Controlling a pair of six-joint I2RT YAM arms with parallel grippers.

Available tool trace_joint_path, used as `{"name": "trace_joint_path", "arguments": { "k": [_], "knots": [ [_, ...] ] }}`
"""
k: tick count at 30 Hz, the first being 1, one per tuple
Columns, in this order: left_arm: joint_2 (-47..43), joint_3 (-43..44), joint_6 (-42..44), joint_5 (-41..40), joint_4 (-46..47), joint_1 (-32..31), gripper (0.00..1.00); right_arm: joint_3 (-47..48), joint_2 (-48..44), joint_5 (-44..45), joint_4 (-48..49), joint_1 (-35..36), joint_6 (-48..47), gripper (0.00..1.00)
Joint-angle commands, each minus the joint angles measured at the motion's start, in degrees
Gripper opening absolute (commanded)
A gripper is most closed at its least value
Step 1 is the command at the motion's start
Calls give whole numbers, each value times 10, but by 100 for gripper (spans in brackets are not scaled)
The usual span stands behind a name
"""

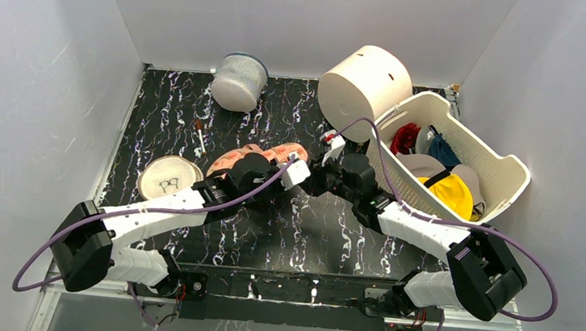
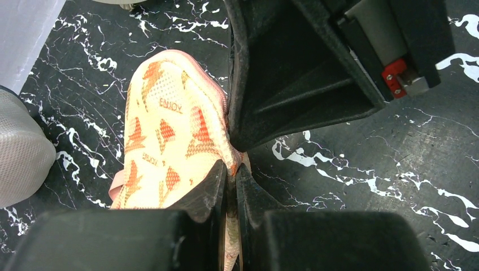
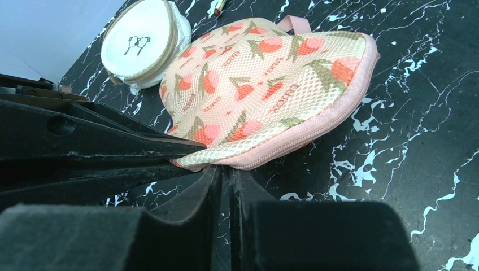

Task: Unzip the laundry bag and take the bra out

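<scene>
The laundry bag (image 1: pixel 268 154), salmon-orange mesh with red and green motifs and a pink zipped rim, is held up zipped shut above the black marbled table at mid-table. It also shows in the left wrist view (image 2: pixel 169 135) and the right wrist view (image 3: pixel 265 84). My left gripper (image 1: pixel 296 171) is shut on the bag's end, with fabric pinched between its fingers (image 2: pixel 212 189). My right gripper (image 1: pixel 318 170) faces it, nearly shut, its tips against the pink rim (image 3: pixel 226 169). No zip pull shows. The bra is hidden.
A grey-white mesh cylinder (image 1: pixel 239 81) stands at the back left. A beige disc with a glasses drawing (image 1: pixel 169 176) lies left of the bag. A cream drum (image 1: pixel 364 87) leans on a white basket (image 1: pixel 509 166) of garments at the right. A small stick (image 1: pixel 199 135) lies near the bag.
</scene>
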Motion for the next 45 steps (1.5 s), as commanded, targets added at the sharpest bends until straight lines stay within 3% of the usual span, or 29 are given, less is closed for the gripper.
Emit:
{"name": "trace_joint_path", "arguments": {
  "k": [1,4,22,30,32,36,41,45],
  "knots": [
    [-33,3,-4,40,19,-7,0,9,-8,23,36,-2,-22,5],
    [-38,0,-2,38,20,-7,0,6,-20,43,17,-2,-35,0],
    [-24,-3,30,65,-1,-8,0,7,-75,192,-135,-34,-131,0],
    [18,10,30,96,-26,-8,0,0,-107,130,-177,-42,-112,0],
    [29,16,26,96,-34,-8,9,-6,-115,91,-184,-42,-100,0],
    [31,21,11,111,-38,-8,40,-22,-130,17,-192,-41,-63,0],
    [34,33,-24,152,-33,-9,57,-46,-144,-57,-160,-41,9,0],
    [45,44,-48,171,-22,-12,78,-49,-148,-77,-143,-41,43,0]
  ]
}}
